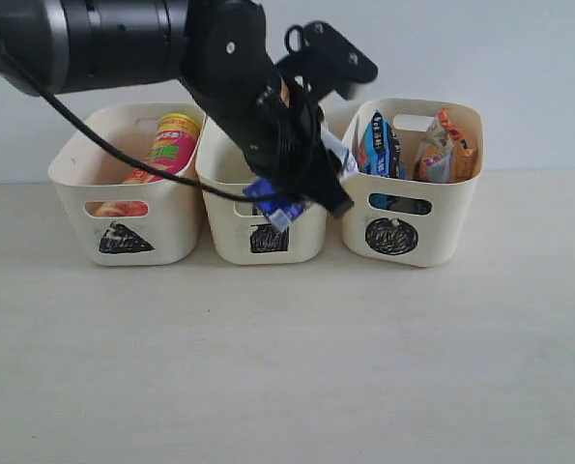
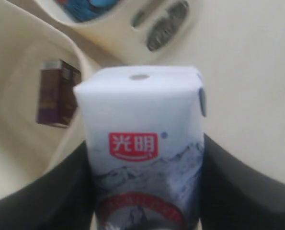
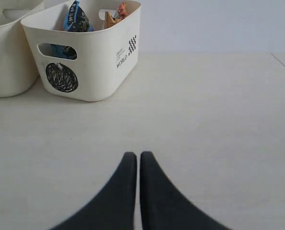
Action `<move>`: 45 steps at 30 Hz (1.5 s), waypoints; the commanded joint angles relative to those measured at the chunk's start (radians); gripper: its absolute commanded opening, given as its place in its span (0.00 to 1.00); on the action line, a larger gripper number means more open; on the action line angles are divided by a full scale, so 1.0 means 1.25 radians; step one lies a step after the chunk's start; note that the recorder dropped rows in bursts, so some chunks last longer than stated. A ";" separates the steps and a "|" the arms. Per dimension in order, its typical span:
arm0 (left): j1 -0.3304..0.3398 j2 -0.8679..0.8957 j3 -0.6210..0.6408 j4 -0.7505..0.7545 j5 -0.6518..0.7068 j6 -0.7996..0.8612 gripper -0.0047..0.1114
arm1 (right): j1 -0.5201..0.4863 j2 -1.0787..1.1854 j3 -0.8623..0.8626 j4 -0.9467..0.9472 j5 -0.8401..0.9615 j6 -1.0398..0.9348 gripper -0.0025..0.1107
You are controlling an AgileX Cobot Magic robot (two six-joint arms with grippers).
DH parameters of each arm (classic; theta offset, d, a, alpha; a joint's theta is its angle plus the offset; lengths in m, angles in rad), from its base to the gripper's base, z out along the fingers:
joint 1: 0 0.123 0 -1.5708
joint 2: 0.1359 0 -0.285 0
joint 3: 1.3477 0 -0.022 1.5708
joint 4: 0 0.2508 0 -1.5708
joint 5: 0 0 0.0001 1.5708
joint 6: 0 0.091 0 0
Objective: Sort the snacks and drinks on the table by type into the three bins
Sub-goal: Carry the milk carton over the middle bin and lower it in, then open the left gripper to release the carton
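Note:
My left gripper [image 1: 311, 188] hangs at the front rim of the middle bin [image 1: 224, 227], shut on the blue-and-white carton [image 1: 283, 207] with the red logo [image 2: 142, 110]. A purple carton [image 2: 56, 93] lies inside that square-marked bin [image 2: 17, 115]. A yellow and pink tube [image 1: 142, 177] leans in the triangle-marked bin [image 1: 74, 184]. In the circle-marked bin [image 1: 422, 217] stand the blue-black bag [image 1: 379, 145] and the orange bag [image 1: 446, 150]. My right gripper [image 3: 139, 155] is shut and empty, low over bare table, out of the exterior view.
The three cream tubs stand side by side along the back of the pale table [image 1: 287, 367], against a light wall. My left arm's dark body [image 1: 123, 39] reaches in from the upper left. The circle bin [image 3: 89, 57] sits ahead of the right gripper.

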 commanded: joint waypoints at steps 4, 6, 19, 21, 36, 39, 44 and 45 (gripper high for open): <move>0.086 -0.005 -0.028 0.014 -0.211 -0.051 0.08 | 0.000 -0.004 0.003 0.001 -0.005 0.000 0.02; 0.115 0.005 -0.028 0.014 -0.285 -0.067 0.08 | 0.000 -0.004 0.003 0.001 -0.005 0.000 0.02; 0.178 0.144 -0.131 -0.003 -0.294 -0.102 0.43 | 0.000 -0.004 0.003 0.001 -0.005 0.000 0.02; 0.178 0.149 -0.131 -0.003 -0.294 -0.102 0.62 | 0.000 -0.004 0.003 0.001 -0.005 0.000 0.02; 0.178 0.099 -0.131 0.039 -0.113 -0.102 0.31 | 0.000 -0.004 0.003 0.001 -0.005 0.000 0.02; 0.178 0.067 -0.131 0.039 -0.036 -0.078 0.08 | 0.000 -0.004 0.003 0.001 -0.005 0.000 0.02; 0.178 0.013 -0.110 0.039 0.060 -0.072 0.08 | 0.000 -0.004 0.003 0.001 -0.005 0.000 0.02; 0.178 -0.003 -0.094 0.039 0.063 -0.072 0.08 | 0.000 -0.004 0.003 0.001 -0.005 0.000 0.02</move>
